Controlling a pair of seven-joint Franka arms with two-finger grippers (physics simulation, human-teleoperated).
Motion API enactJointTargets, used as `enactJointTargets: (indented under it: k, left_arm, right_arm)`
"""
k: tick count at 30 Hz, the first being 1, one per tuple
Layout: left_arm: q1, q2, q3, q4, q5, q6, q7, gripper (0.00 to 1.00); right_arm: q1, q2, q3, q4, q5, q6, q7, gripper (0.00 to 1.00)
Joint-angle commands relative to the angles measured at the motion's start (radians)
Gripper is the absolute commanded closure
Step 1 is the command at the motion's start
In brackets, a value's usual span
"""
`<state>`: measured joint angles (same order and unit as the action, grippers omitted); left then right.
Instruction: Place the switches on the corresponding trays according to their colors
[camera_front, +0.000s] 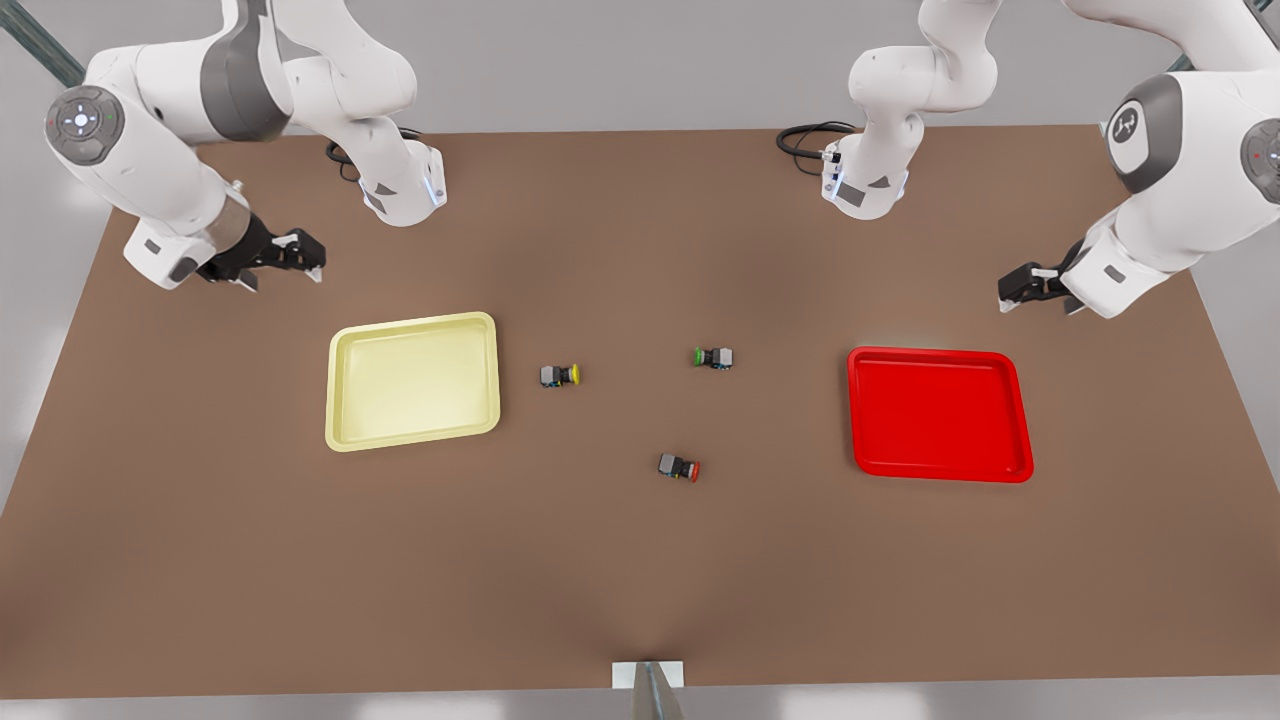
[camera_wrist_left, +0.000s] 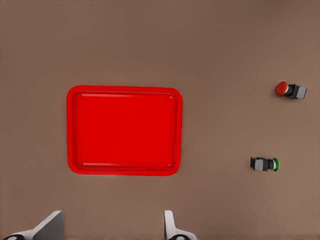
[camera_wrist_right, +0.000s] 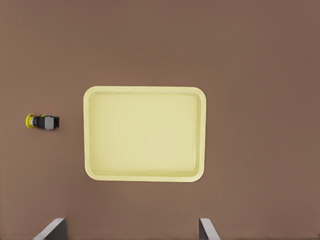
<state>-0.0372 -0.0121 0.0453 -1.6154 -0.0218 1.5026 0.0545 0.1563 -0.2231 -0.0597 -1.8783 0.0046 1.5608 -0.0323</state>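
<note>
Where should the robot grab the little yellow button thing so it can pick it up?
Probably on the dark blocky body of the yellow switch, coming straight down from above. It lies on its side on the table, so the body's flat sides suit the fingers better than the round cap. The right gripper, open, is nearer.

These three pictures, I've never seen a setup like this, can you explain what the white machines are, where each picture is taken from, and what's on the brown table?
It is a simulator's render of two white robot arms over a brown table. The front view looks down on everything; the other two come from cameras on the arms' wrists.

The left end effector, at the front view's right, hovers open near the red tray. The right end effector, at the front view's left, hovers open near the yellow tray. Neither holds anything.

Between the trays lie three small switches: a yellow switch, a red switch and a green switch. Both trays are empty.
</note>
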Motion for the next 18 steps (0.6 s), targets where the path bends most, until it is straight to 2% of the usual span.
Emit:
enactJointTargets:
  k: [1, 6, 8, 10, 11, 12, 14, 16, 18]
  left_arm:
    - [-0.006, 0.001, -0.001, 0.0, 0.0, -0.001, -0.001, 0.0]
    - [-0.015, 0.023, -0.018, -0.006, -0.013, 0.011, -0.047, 0.0]
    - [-0.015, 0.084, -0.129, -0.009, -0.015, 0.059, -0.168, 0.0]
    - [-0.015, 0.182, -0.263, -0.008, -0.003, 0.18, -0.439, 0.0]
    - [-0.02, 0.254, -0.323, 0.0, 0.003, 0.255, -0.614, 0.0]
    - [-0.055, 0.323, -0.335, 0.035, 0.039, 0.272, -0.763, 0.0]
    - [-0.148, 0.518, -0.335, 0.216, 0.06, 0.271, -1.028, 0.0]
    - [-0.205, 0.658, -0.329, 0.354, 0.065, 0.283, -1.287, 0.0]
    - [-0.24, 0.738, -0.326, 0.359, 0.118, 0.427, -1.509, 0.0]
  right_arm:
    - [0.0, 0.001, 0.0, 0.002, 0.0, -0.001, 0.0, 0.0]
    - [0.006, 0.001, -0.002, 0.008, 0.0, -0.004, -0.003, 0.0]
    - [0.014, 0.011, 0.006, 0.022, 0.0, -0.002, -0.008, 0.0]
    - [0.014, 0.05, 0.054, 0.071, 0.012, 0.002, -0.009, 0.0]
    - [0.014, 0.105, 0.113, 0.14, 0.012, -0.001, -0.076, 0.0]
    - [0.014, 0.169, 0.158, 0.183, 0.034, 0.008, -0.262, 0.0]
    - [0.012, 0.344, 0.262, 0.335, 0.069, 0.016, -0.549, 0.0]
    - [0.014, 0.499, 0.414, 0.436, 0.058, 0.031, -0.59, 0.0]
    - [0.016, 0.583, 0.563, 0.441, -0.08, 0.192, -0.607, 0.0]
